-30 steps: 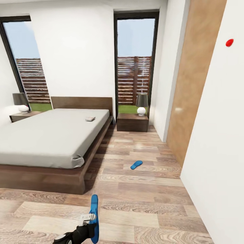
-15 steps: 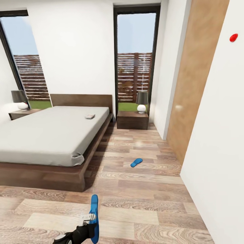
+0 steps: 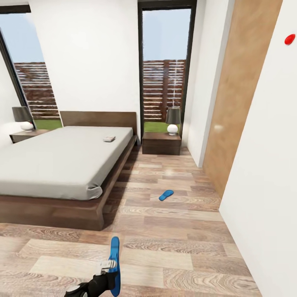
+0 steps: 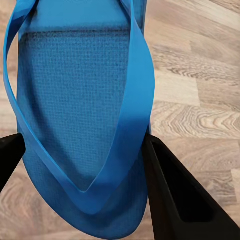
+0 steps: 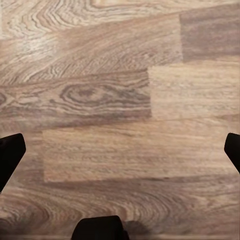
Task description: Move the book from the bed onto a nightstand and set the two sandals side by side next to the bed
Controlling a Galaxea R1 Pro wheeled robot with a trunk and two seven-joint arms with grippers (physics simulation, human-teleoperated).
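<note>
Nothing moved but the camera. Left gripper (image 4: 82, 160) squeezes one sandal (image 3: 115, 264): light, bendy, best pinched by its edges. Right gripper (image 5: 120, 150) is open.

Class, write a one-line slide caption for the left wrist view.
Left end effector grips a blue sandal between its black fingers above the wood-plank floor.

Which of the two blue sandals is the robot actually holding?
The near sandal, gripped edge-up in the left end effector. The other sandal lies flat on the wood floor farther off, beside the bed, untouched.
</note>
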